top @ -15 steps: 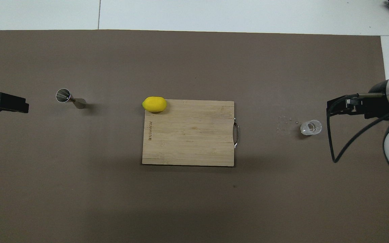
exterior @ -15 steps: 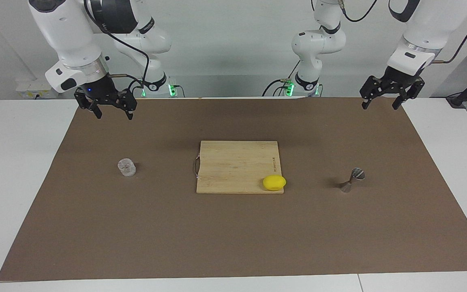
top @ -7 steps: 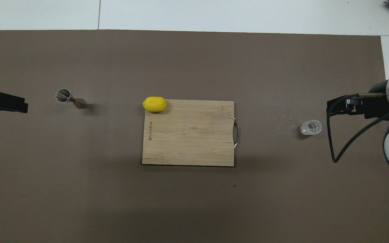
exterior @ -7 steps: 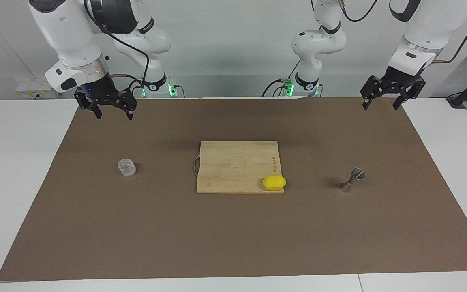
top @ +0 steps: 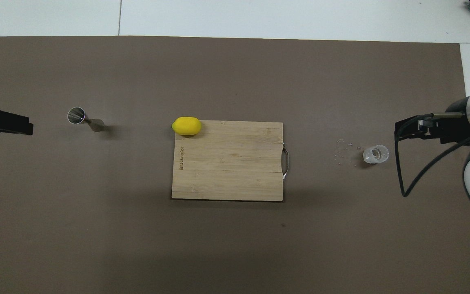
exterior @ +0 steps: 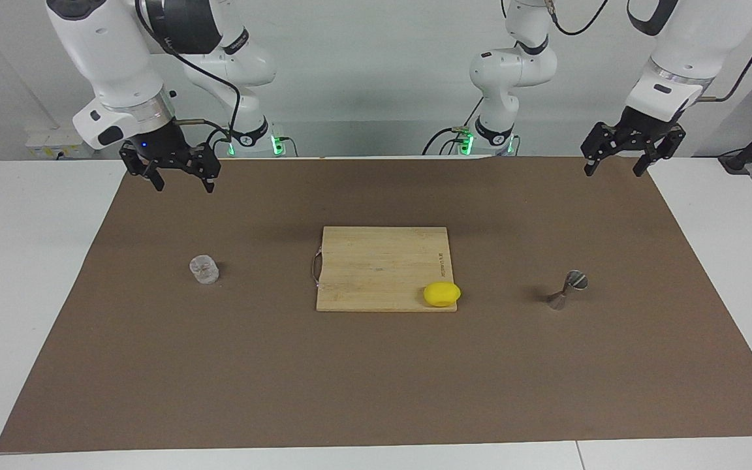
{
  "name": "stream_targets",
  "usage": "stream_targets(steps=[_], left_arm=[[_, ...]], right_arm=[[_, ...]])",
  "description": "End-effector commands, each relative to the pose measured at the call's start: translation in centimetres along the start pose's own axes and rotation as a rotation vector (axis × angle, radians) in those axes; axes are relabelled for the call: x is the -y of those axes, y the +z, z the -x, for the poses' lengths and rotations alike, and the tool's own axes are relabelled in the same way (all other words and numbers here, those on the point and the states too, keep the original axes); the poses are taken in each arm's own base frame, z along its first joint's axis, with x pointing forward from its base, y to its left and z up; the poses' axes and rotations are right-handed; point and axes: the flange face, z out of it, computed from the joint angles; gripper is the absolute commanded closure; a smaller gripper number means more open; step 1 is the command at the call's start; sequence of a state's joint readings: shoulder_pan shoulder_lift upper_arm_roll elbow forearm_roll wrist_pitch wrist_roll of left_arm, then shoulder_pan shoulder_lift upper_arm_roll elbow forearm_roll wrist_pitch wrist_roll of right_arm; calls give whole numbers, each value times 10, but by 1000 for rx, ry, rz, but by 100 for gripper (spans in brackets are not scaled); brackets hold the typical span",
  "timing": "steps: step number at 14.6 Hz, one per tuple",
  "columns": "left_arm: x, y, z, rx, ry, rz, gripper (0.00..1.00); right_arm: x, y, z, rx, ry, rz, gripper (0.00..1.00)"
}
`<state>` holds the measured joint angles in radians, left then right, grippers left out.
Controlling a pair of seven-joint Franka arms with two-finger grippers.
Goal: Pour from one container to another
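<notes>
The clear glass cup (exterior: 204, 269) (top: 375, 154) stands on the brown mat (exterior: 376, 378) toward the right arm's end. The steel jigger (exterior: 567, 290) (top: 85, 119) stands on the mat toward the left arm's end. My right gripper (exterior: 180, 179) (top: 402, 132) hangs open and empty over the mat's edge by the robots, well apart from the cup. My left gripper (exterior: 614, 168) (top: 18, 124) also hangs open and empty over the mat's corner at its own end, apart from the jigger.
A wooden cutting board (exterior: 376, 261) (top: 235, 171) lies in the middle of the mat, with a yellow lemon (exterior: 442, 294) (top: 186, 125) on its corner toward the jigger. A few droplets (top: 343, 149) lie on the mat beside the cup.
Nothing has moved.
</notes>
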<state>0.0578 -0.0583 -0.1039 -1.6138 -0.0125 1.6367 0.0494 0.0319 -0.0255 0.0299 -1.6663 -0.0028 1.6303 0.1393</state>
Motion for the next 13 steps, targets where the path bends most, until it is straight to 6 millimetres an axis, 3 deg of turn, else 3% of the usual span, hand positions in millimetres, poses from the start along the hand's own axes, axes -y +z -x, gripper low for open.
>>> stream_targets(steps=[1, 5, 10, 13], left_arm=[[5, 9, 1, -49, -11, -22, 0], [8, 35, 8, -98, -17, -29, 0], [32, 72, 10, -128, -56, -38, 0], [35, 92, 9, -163, -60, -41, 0]], right_arm=[[-6, -1, 7, 5, -12, 8, 0], [-6, -2, 7, 4, -12, 8, 0], [-6, -2, 7, 4, -13, 8, 0], [-5, -2, 8, 4, -15, 8, 0]])
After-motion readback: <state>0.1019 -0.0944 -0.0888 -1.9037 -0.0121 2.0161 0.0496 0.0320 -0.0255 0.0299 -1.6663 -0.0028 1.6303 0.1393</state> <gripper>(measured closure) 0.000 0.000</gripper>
